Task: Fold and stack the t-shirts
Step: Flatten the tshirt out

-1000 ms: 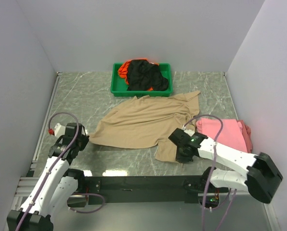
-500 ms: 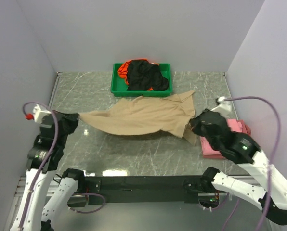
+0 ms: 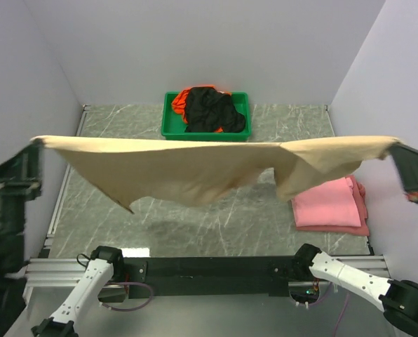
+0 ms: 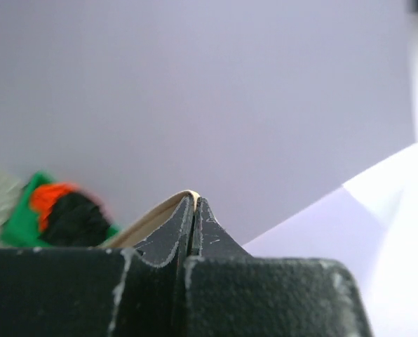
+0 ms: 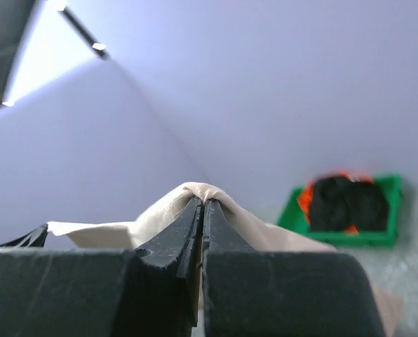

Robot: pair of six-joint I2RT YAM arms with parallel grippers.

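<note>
Cloth this light and limp sags between holds — the tan t-shirt (image 3: 195, 172) hangs spread across the middle of the top view, off the table (image 3: 118, 221), left gripper (image 4: 193, 205) and right gripper (image 5: 201, 205) each pinched shut on an opposite end — hem corners look the best purchase.

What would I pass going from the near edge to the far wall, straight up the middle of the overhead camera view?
Black base rail → table → tan shirt, stretched out in the air → green tray holding a black shirt and an orange shirt.
</note>
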